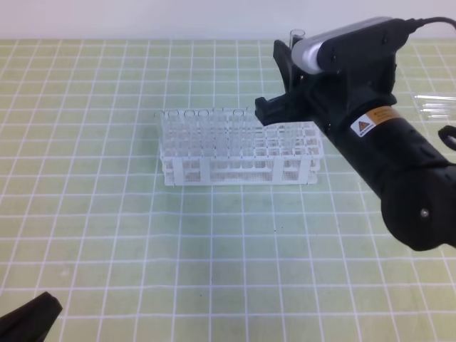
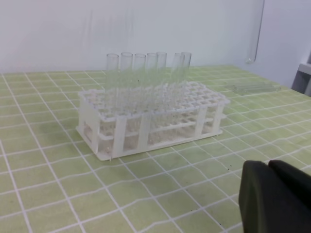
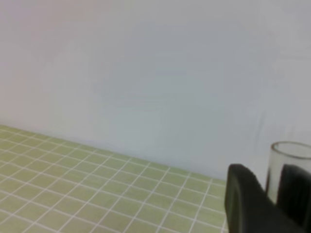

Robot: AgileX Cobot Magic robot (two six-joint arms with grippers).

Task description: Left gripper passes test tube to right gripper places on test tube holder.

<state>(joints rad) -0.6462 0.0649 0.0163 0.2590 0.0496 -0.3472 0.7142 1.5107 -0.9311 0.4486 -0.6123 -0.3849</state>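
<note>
Test tube (image 1: 296, 34) stands upright between the jaws of the right gripper (image 1: 285, 78), its open rim poking out above the black fingers; in the right wrist view the glass rim (image 3: 290, 151) sits pinched between the two dark pads. That hand is closed on the tube and hangs over the far right end of the test tube holder (image 1: 239, 146), at about one o'clock from the rack's middle. The left gripper (image 2: 274, 196) is down at seven o'clock near the front edge of the table, jaws pressed together on nothing, well apart from the rack. So the hand-over looks finished, and the placing step is the one in hand. A row of clear tubes (image 2: 146, 70) already stands along the rack's front. Next, I'd judge, the right arm needs to line the round bottom up over a free square hole, keep the glass vertical, lower it straight in and only then let go.
</note>
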